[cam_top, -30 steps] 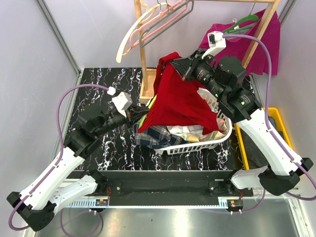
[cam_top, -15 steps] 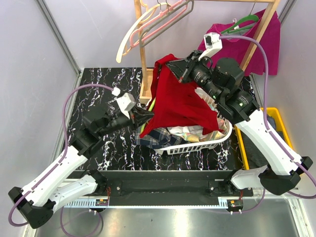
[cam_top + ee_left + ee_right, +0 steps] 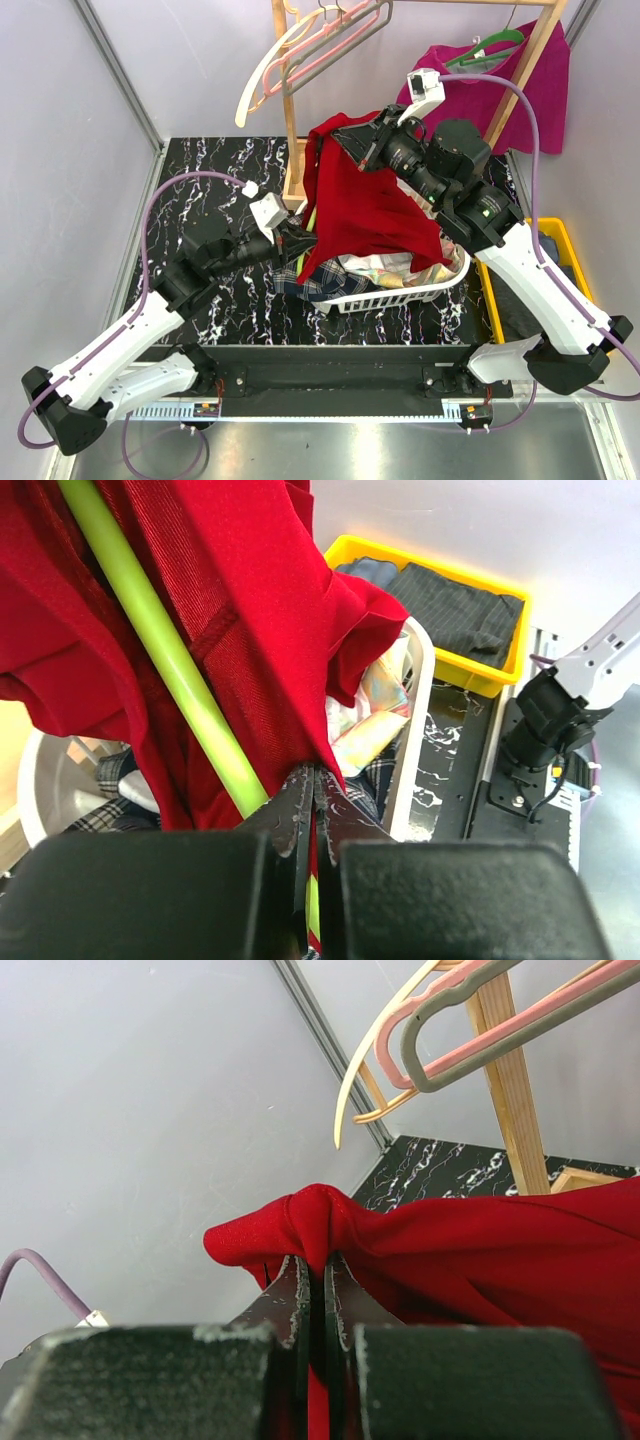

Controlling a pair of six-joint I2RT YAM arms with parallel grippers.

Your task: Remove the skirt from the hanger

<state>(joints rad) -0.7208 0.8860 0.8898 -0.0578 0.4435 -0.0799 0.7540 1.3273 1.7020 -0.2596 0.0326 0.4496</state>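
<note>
A red skirt (image 3: pixel 365 205) hangs over the white laundry basket (image 3: pixel 400 293), stretched between both grippers. The right gripper (image 3: pixel 365 150) is shut on a bunched fold at the skirt's top (image 3: pixel 322 1260). At the skirt's lower left edge, the left gripper (image 3: pixel 300 236) is shut, with red cloth pinched at its tips (image 3: pixel 316 772). A lime-green hanger (image 3: pixel 160 650) runs slantwise inside the skirt (image 3: pixel 230 610) and passes just left of and under the left jaws. In the top view only a short piece of the hanger (image 3: pixel 311 207) shows beside the cloth.
The basket holds plaid and pale clothes. A wooden rack (image 3: pixel 290 100) behind it carries pink, cream and grey hangers (image 3: pixel 300 50). A magenta garment (image 3: pixel 540 80) hangs at the back right. A yellow bin (image 3: pixel 490 685) with dark clothes sits right of the basket.
The left gripper has moved right and down along the skirt's lower left edge. The right gripper has carried the skirt's top a little further left.
</note>
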